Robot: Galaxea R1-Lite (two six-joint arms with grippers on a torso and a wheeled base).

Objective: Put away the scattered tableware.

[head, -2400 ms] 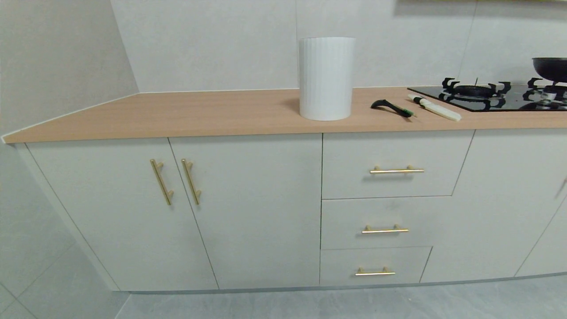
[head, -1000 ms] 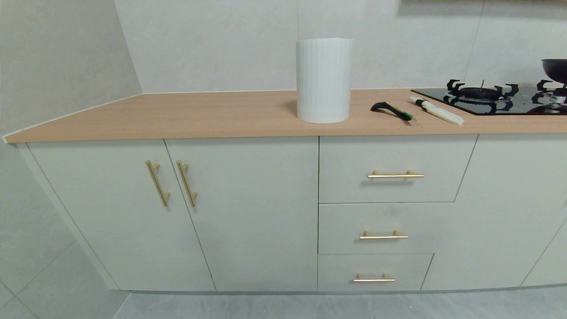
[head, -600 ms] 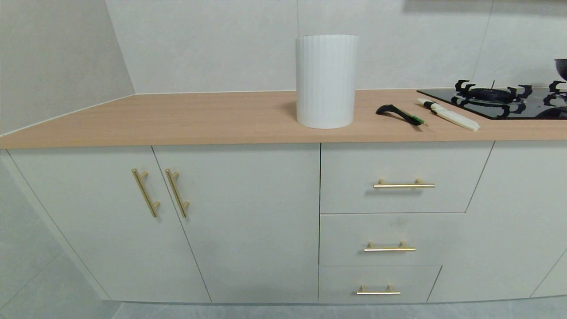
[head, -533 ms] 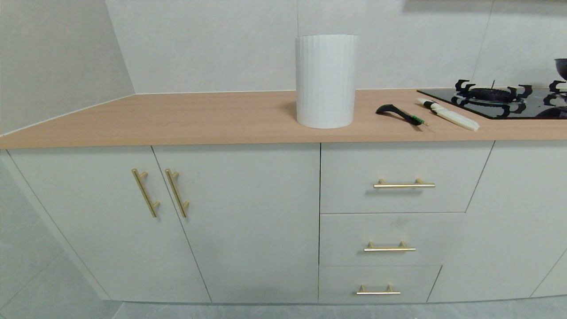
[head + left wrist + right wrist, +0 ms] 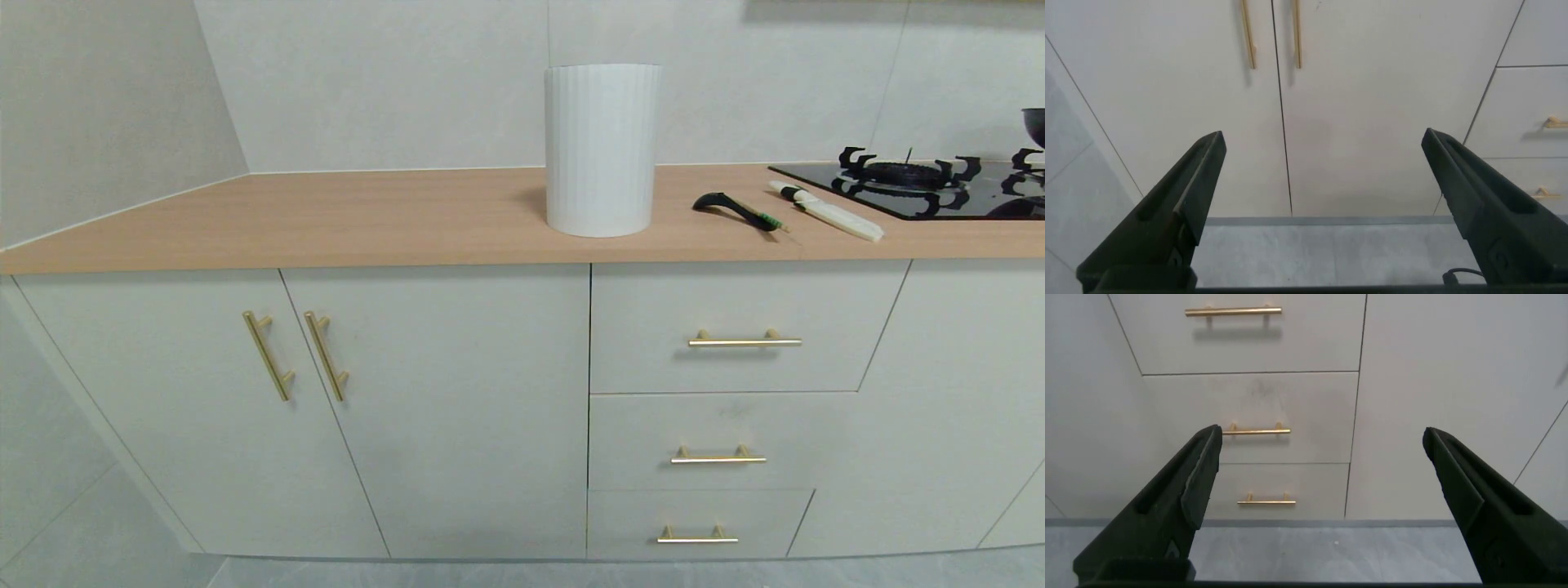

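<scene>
1 canister (image 5: 602, 151), 1 black utensil (image 5: 732, 209), 1 knife (image 5: 826, 211); left end effector (image 5: 1323, 139), right end effector (image 5: 1323, 433) gape.

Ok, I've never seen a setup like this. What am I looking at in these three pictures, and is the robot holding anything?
It is a two-armed robot on wheels, facing a kitchen unit. The wide picture comes from its head camera. In it, a wooden countertop carries a tall white ribbed container, a small black-handled utensil, a pale knife-like tool and, at the right, a gas hob. The other two pictures come from cameras on the wrists, where the dark wedges are the gripper fingers. The left gripper faces the cupboard doors, and the right gripper faces the drawers. Both are open and hold nothing.
</scene>
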